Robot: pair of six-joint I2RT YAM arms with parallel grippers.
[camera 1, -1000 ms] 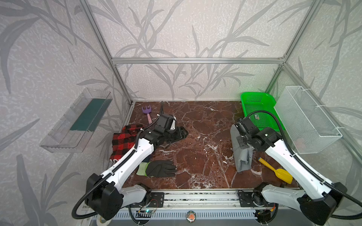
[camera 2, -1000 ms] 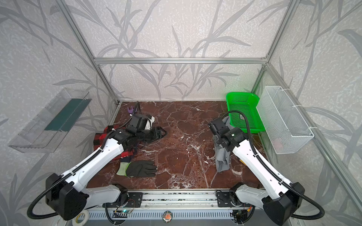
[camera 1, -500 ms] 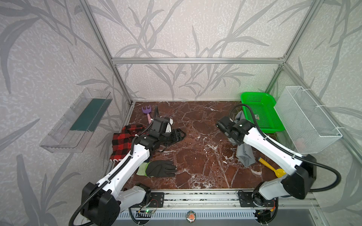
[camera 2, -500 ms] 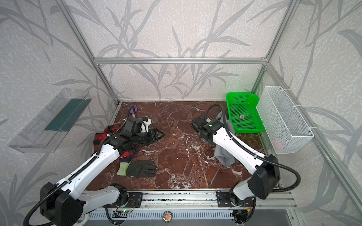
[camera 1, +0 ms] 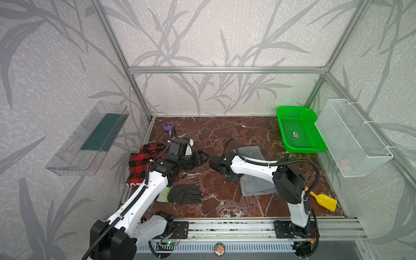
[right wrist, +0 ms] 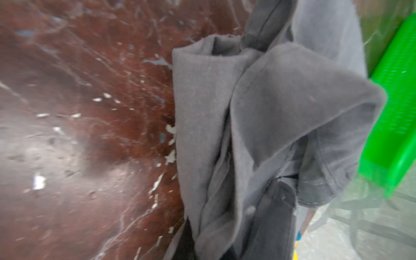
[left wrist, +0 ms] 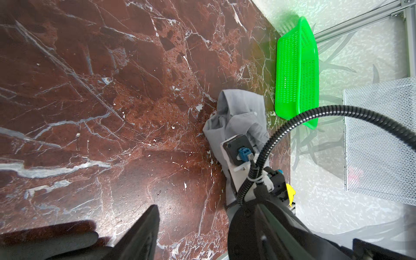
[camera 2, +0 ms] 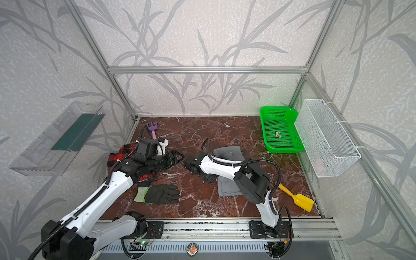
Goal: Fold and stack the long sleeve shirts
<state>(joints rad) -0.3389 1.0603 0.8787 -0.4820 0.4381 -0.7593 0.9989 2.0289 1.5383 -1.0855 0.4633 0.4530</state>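
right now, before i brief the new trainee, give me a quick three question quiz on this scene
1. True or false: the plaid shirt and the grey shirt lie apart on the marble floor, not stacked.
2. Pick one. The right arm's jaws are shut on: A the black glove, B the grey shirt, C the yellow scoop.
3. Fill the gap: the ___ arm's jaws stand open with nothing between them.

Key: 1 true; 2 B; 3 left.
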